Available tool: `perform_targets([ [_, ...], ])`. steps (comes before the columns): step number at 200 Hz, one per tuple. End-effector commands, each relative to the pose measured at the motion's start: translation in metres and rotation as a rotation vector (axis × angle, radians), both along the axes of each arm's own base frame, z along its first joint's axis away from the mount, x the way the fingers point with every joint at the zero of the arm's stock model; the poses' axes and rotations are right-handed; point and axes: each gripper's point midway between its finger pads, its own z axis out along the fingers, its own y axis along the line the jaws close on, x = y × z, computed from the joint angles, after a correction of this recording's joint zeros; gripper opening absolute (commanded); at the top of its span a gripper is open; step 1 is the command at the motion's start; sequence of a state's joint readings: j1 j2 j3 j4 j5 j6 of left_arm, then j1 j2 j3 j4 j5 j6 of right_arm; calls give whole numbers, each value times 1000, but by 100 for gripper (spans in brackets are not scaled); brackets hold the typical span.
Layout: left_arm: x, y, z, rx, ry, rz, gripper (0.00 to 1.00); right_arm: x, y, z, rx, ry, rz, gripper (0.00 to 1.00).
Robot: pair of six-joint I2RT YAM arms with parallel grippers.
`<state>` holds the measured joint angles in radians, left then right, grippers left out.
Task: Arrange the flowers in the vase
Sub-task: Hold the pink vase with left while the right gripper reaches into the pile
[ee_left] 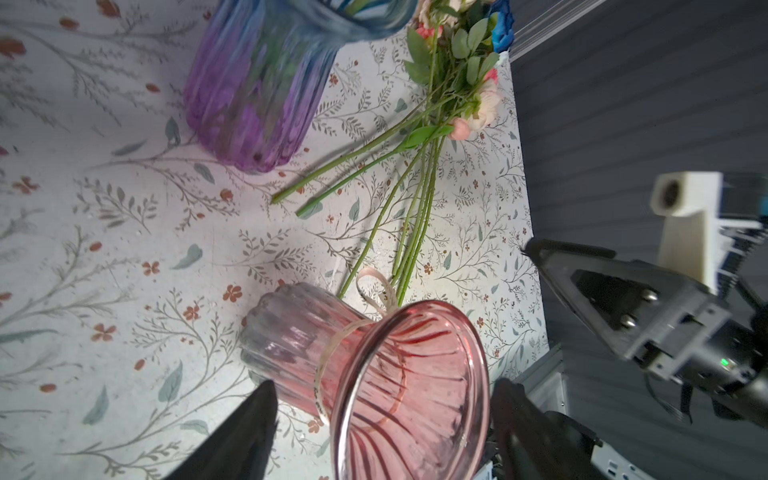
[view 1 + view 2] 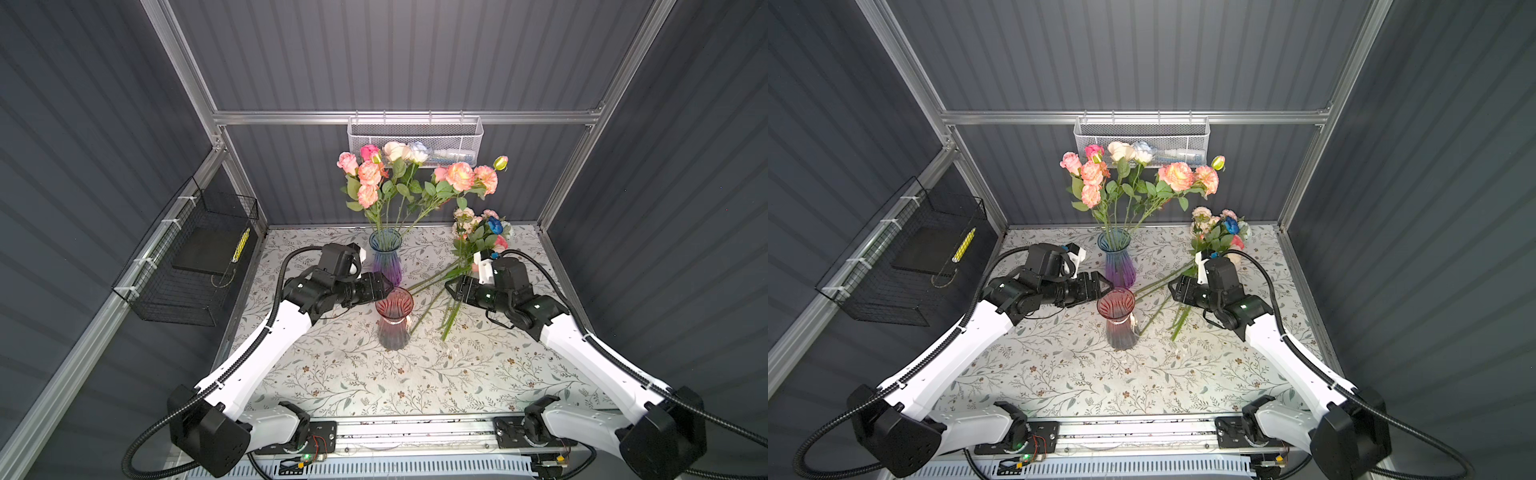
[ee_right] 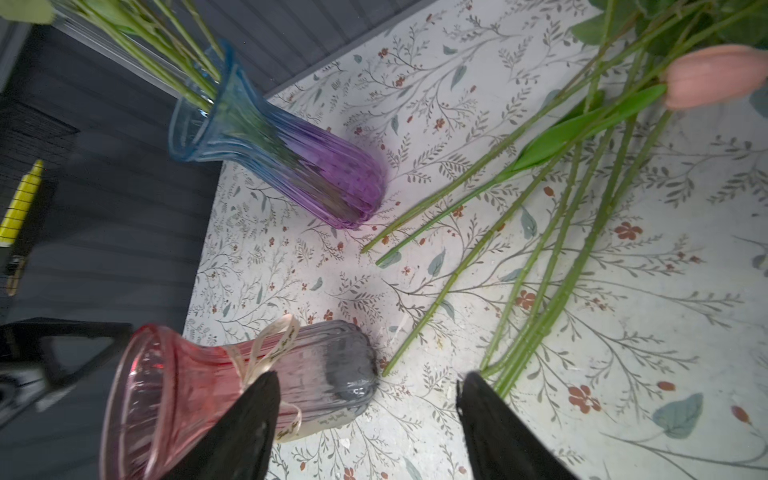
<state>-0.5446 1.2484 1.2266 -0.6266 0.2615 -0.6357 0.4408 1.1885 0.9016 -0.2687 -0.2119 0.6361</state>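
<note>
A blue-and-purple vase (image 2: 386, 259) at the back of the table holds several pink, peach and cream flowers (image 2: 374, 178). In front of it stands a pink-and-grey vase (image 2: 394, 318) with a ribbon at its neck and nothing inside. More flowers (image 2: 478, 237) lie on the table at the right, their green stems (image 3: 540, 257) fanning toward the pink vase. My left gripper (image 2: 388, 289) is open, its fingers (image 1: 249, 419) on either side of the pink vase's rim (image 1: 415, 374). My right gripper (image 2: 451, 289) is open and empty above the stem ends, one finger (image 3: 482, 407) beside them.
A white mesh basket (image 2: 415, 141) hangs on the back wall behind the blooms. A black wire basket (image 2: 195, 266) with a yellow item hangs on the left wall. The floral tablecloth (image 2: 374, 386) reaches the front rail. The two grippers face each other across the pink vase.
</note>
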Motion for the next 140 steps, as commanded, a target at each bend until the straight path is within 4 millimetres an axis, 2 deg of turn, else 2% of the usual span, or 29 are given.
perform_targets([
  [1,0,2,49,-60,-148,0,90,6,4,-30,-18,83,-11,70],
  [33,-4,21,63,-40,-257,51,99,44,34,-36,82,62,27,70],
  [54,-11,29,60,-40,-279,70,100,76,56,-40,156,72,61,67],
  [71,-17,34,56,-38,-283,74,100,105,65,-47,187,85,53,65],
  [102,-26,43,48,-28,-282,89,100,147,77,-75,198,170,17,59],
  [118,-30,45,44,-23,-277,89,100,161,78,-96,167,225,-15,57],
  [140,-31,47,40,-18,-273,91,100,169,77,-124,103,317,-47,55],
])
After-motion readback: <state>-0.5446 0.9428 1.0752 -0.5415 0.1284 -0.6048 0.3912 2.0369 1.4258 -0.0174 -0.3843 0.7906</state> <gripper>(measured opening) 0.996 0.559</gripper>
